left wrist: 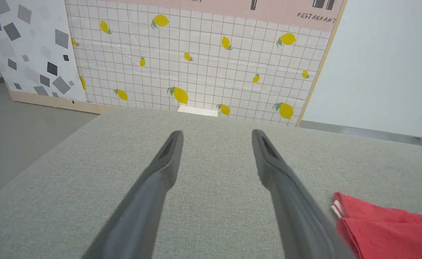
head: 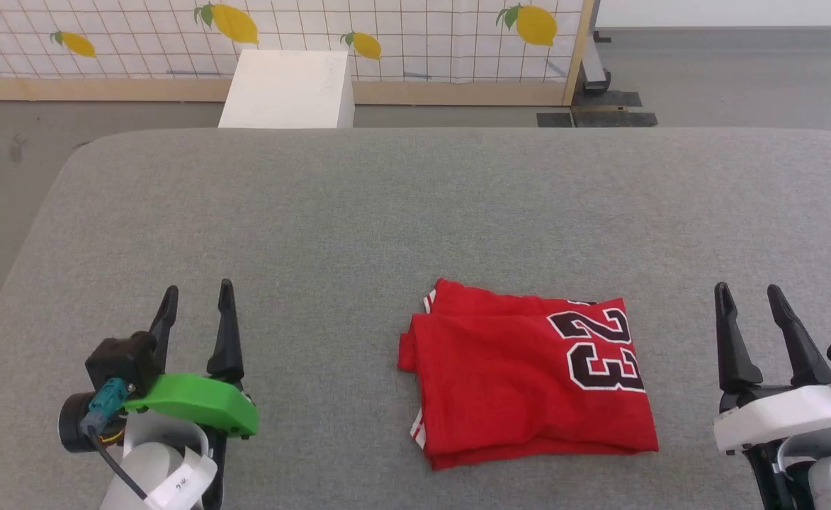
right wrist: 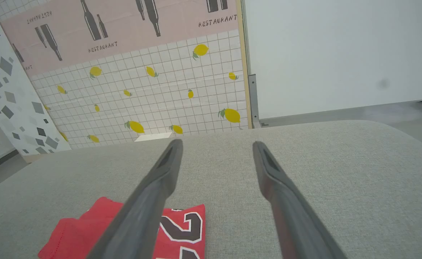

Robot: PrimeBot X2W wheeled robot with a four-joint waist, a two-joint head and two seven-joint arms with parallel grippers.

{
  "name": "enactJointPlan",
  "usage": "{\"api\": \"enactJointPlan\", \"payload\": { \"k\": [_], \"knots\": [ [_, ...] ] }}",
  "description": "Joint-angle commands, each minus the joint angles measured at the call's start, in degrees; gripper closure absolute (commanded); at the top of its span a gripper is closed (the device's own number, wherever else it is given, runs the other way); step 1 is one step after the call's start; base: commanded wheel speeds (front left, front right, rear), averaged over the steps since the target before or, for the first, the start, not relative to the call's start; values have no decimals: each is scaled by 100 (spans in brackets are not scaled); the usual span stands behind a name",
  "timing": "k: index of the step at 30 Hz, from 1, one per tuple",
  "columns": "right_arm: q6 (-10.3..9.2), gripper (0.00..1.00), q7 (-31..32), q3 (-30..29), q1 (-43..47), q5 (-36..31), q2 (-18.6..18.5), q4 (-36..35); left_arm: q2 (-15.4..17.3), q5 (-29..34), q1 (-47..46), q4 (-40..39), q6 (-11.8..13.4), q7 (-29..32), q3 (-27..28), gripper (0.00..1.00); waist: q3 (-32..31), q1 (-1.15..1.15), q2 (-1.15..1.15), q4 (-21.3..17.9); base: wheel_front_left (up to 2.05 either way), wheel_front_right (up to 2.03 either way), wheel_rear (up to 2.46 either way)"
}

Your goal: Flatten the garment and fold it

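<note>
The grey counter holds the red garment at 5 o'clock, folded but lumpy. The left fingers at 8 o'clock and right fingers at 4 o'clock stand wide, holding nothing. One bump or tug could pull the soft folds loose.

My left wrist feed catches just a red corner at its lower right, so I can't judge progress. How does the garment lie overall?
Observer: The garment lies folded into a compact, roughly rectangular stack on the grey table.
Operator: Any print showing?
Observer: Yes, a black number 23 faces up at its right end, turned sideways.
Operator: And the right end effector?
Observer: The right end effector is open, to the right of the garment and not touching it.
</note>
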Motion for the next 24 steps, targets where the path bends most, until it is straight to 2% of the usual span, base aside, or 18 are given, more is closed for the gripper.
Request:
{"api": "enactJointPlan", "payload": {
  "k": [1,24],
  "knots": [
    [-8,0,-23,-10,58,-57,27,24,33,-17,30,27,22,7,-22,0,25,0,0,11,0,0,0],
    [-8,0,22,-13,-27,-176,28,181,87,-7,-6,204,87,131,-223,0,116,0,0,5,0,0,0]
  ]
}}
